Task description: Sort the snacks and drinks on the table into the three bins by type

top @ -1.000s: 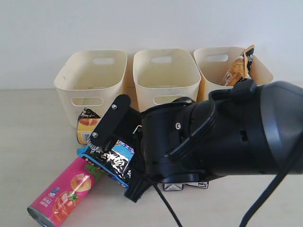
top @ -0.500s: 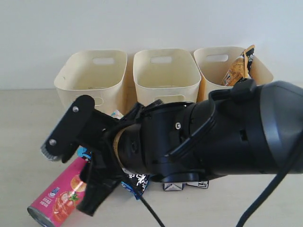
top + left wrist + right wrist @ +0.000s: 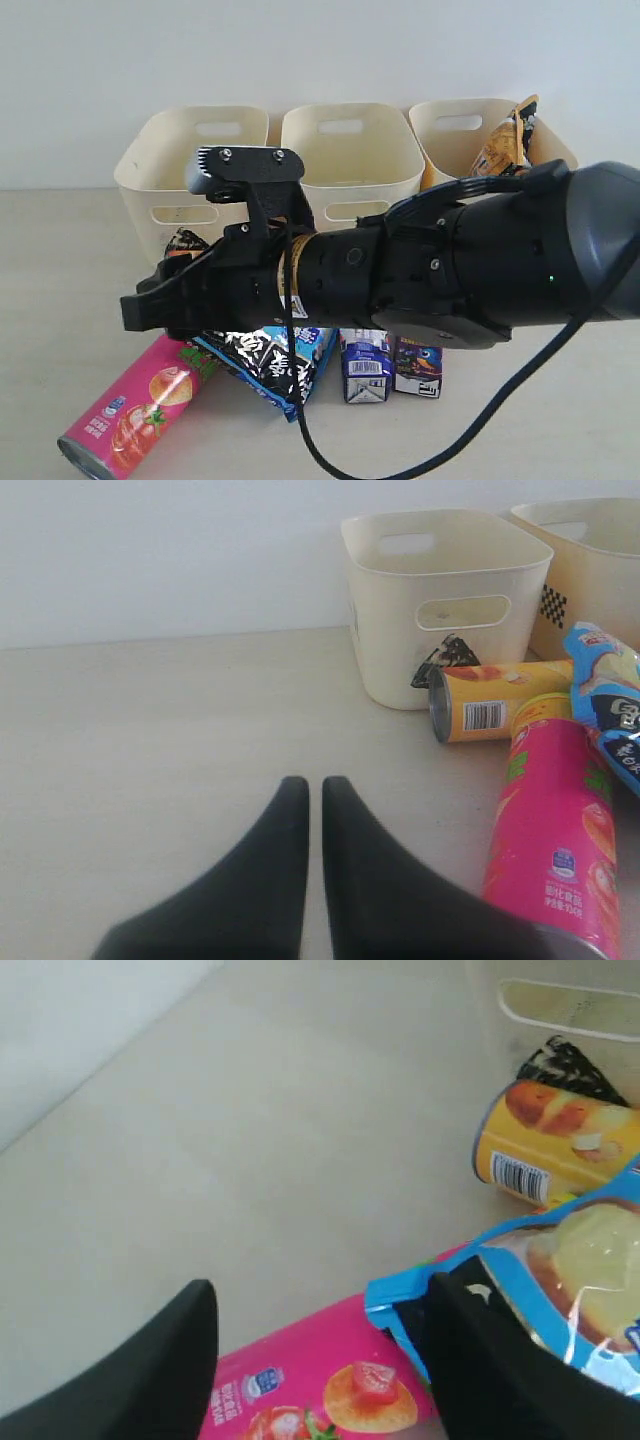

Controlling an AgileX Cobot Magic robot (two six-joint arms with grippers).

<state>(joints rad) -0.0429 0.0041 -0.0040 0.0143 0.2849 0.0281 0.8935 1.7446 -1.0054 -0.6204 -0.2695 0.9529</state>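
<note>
My right gripper (image 3: pixel 165 245) is open; in its wrist view (image 3: pixel 322 1290) its fingers straddle the top end of the pink chip tube (image 3: pixel 320 1390) and a corner of the blue chip bag (image 3: pixel 580 1280). The pink tube (image 3: pixel 130 410) lies on the table (image 3: pixel 60 270), with the blue bag (image 3: pixel 270 360) beside it. Right of the bag stand the blue-and-white carton (image 3: pixel 365 365) and the dark purple carton (image 3: pixel 418 365). The yellow Lay's tube (image 3: pixel 500 702) lies before the left bin (image 3: pixel 400 660). The orange bag (image 3: pixel 500 145) sits in the right bin (image 3: pixel 455 130). My left gripper (image 3: pixel 305 782) is shut and empty.
The left bin (image 3: pixel 190 150) and middle bin (image 3: pixel 345 150) show nothing inside. The bulky black right arm (image 3: pixel 480 270) crosses the table in front of the bins. Bare table lies left of the pink tube (image 3: pixel 555 830).
The right gripper has swung left and upward and turned at the wrist. The blue bag and both cartons, covered by the arm before, now show. The left gripper's motion is not shown.
</note>
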